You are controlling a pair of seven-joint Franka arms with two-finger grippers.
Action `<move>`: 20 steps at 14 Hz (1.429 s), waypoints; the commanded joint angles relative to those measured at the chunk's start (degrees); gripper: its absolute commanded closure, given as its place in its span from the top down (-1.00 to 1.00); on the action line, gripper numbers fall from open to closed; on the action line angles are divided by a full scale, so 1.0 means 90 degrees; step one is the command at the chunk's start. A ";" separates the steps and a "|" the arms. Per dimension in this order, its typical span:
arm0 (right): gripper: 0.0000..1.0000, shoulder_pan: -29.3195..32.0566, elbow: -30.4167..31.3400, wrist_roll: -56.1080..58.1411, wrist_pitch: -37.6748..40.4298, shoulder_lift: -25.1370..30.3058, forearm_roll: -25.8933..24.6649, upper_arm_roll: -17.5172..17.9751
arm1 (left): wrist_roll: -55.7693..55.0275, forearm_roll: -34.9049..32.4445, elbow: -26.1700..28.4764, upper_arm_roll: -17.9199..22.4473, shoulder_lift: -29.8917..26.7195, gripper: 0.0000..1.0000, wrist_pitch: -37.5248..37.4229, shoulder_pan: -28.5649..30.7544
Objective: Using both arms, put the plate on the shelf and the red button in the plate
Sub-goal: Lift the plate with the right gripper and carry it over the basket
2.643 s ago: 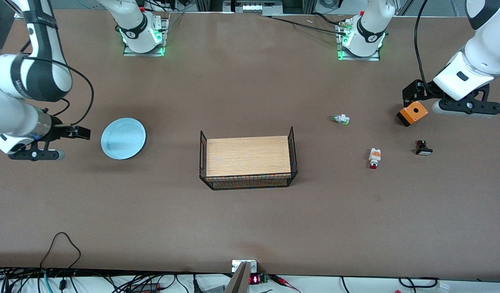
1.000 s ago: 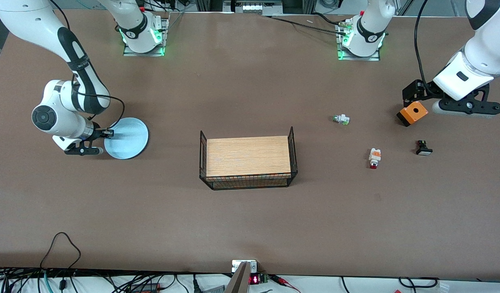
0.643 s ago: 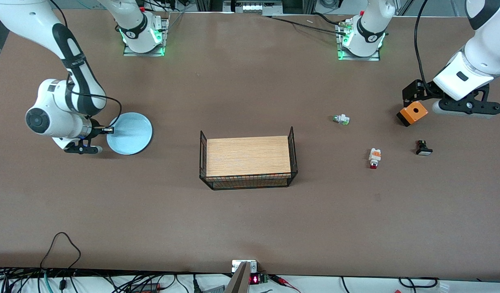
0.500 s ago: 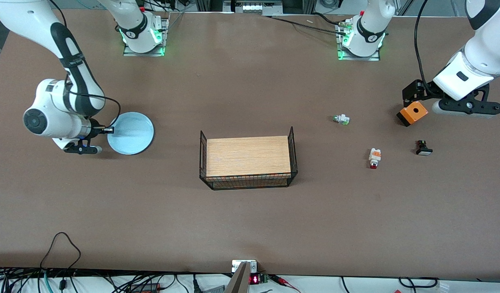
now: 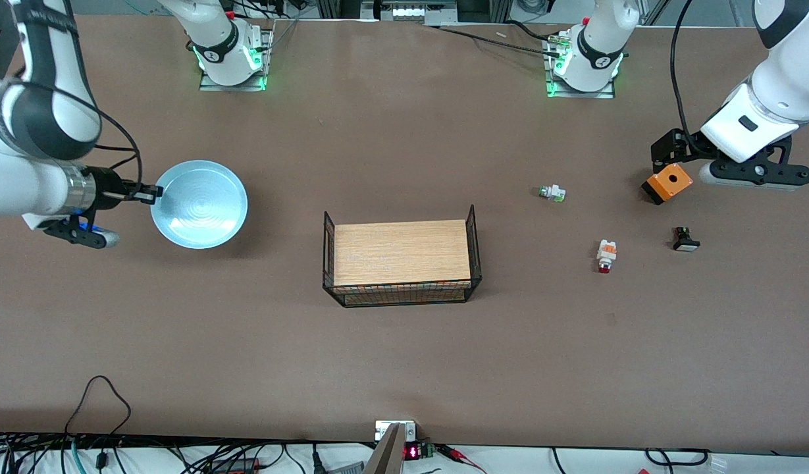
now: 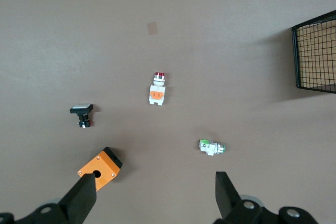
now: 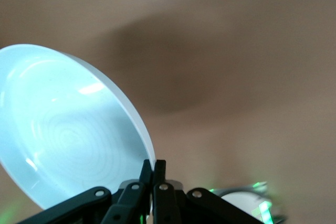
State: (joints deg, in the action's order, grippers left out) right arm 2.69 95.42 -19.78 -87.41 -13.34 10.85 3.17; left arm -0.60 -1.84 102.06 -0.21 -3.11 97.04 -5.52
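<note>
My right hand (image 5: 155, 192) is clamped on the plate's (image 5: 200, 205) rim, lifted near the right arm's end of the table. I should keep it level toward the basket (image 5: 401, 262). The red button (image 5: 605, 255) lies untouched; my left hand (image 6: 152, 200) waits, fingers apart, over the orange box (image 5: 668, 182).

Left gripper (image 6: 152, 195) base cut off (wrist view), wire basket (image 6: 315, 53) only partly in frame
</note>
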 commanded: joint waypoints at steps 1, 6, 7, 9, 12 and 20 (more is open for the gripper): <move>-1.00 -0.0463 -0.0580 -0.1487 0.0395 0.0115 0.0620 0.0038 | 0.0008 0.0019 -0.0187 -0.0006 0.0092 1.00 -0.0138 0.0008; -1.00 -0.1811 -0.1362 -0.3628 0.0367 0.0096 0.0680 0.0038 | 0.0038 0.0019 -0.0178 0.0003 0.0092 1.00 -0.0138 0.0018; -1.00 -0.2016 -0.1470 -0.3951 0.0338 0.0048 0.0680 0.0038 | 0.0038 0.0019 -0.0178 0.0003 0.0092 1.00 -0.0138 0.0018; -1.00 -0.2349 -0.1656 -0.4344 0.0279 -0.0137 0.0660 0.0038 | 0.0047 0.0019 -0.0178 0.0003 0.0092 1.00 -0.0138 0.0018; -1.00 -0.2681 -0.1666 -0.4763 -0.0481 -0.0450 0.0689 0.0038 | 0.0047 0.0019 -0.0178 0.0003 0.0092 1.00 -0.0138 0.0027; -1.00 -0.3551 -0.1608 -0.5663 -0.1928 -0.1261 0.0738 0.0028 | 0.0047 0.0029 -0.0178 0.0003 0.0101 1.00 -0.0138 0.0027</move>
State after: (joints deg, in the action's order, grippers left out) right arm -28.96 82.52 -69.86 -105.03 -23.76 16.81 4.12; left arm -0.60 -1.84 102.06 -0.15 -3.09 96.92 -5.50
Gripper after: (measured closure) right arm 0.969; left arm 0.000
